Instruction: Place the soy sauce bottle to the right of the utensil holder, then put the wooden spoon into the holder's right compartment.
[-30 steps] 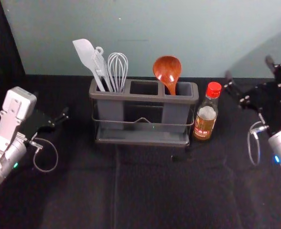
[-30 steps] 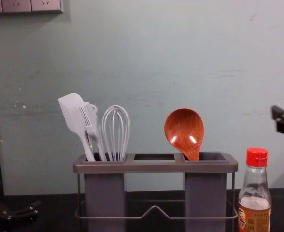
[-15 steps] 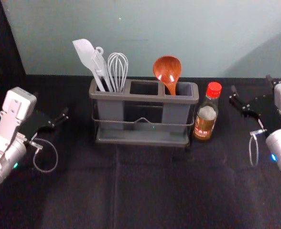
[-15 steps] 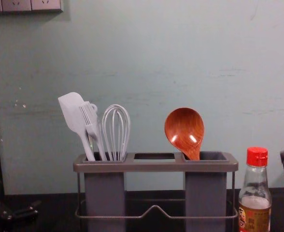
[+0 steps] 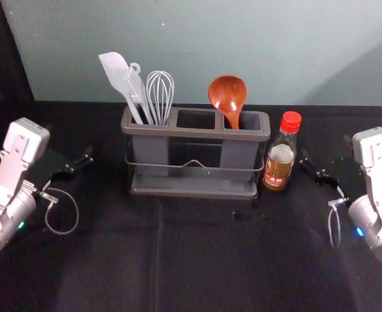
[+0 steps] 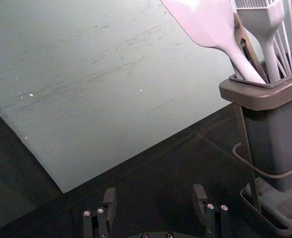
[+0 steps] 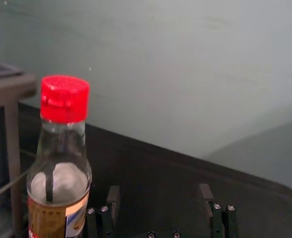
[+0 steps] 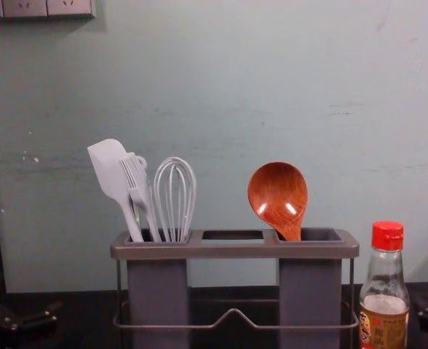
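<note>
Upright beside the right end of the grey utensil holder (image 5: 194, 133) stands the soy sauce bottle (image 5: 280, 156), red-capped, also seen in the right wrist view (image 7: 59, 158). The wooden spoon (image 5: 228, 97) rests in the holder's right compartment, bowl up, as the chest view shows too (image 8: 278, 196). My right gripper (image 5: 325, 159) is low, just right of the bottle; in its wrist view the right gripper (image 7: 159, 198) is open with nothing between its fingers. My left gripper (image 5: 84, 156) stays parked left of the holder, open and empty in its wrist view (image 6: 155, 201).
A white spatula (image 5: 116, 75), a brush (image 5: 137, 88) and a whisk (image 5: 160, 94) stand in the holder's left compartment. Behind the dark table (image 5: 197, 260) rises a pale wall (image 5: 295, 52). A wire rail (image 8: 199, 327) runs along the holder's front.
My right gripper has come down and moved left, closer to the bottle. The left arm, bottle, spoon and holder have stayed where they were.
</note>
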